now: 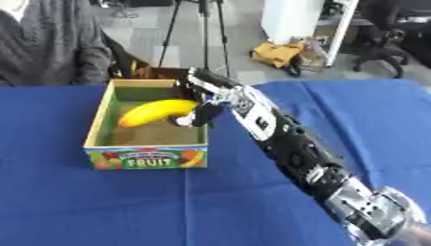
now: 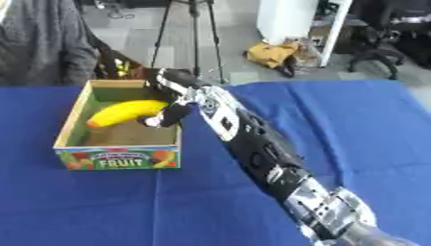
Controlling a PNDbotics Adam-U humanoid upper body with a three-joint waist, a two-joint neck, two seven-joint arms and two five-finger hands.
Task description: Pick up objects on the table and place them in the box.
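A yellow banana (image 1: 157,111) hangs tilted over the inside of the cardboard fruit box (image 1: 145,158), its right end higher than its left. My right hand (image 1: 203,106) reaches across the box's right wall from the lower right, with fingers curled round the banana's right end. The arm (image 1: 290,144) crosses the blue table diagonally. The box floor under the banana looks bare. My left hand shows in neither view.
The blue cloth (image 1: 101,206) covers the whole table. A person in a grey sweater (image 1: 42,43) sits at the far left edge behind the box. Tripod legs (image 1: 205,33) and a yellow bag (image 1: 275,53) stand on the floor beyond the table.
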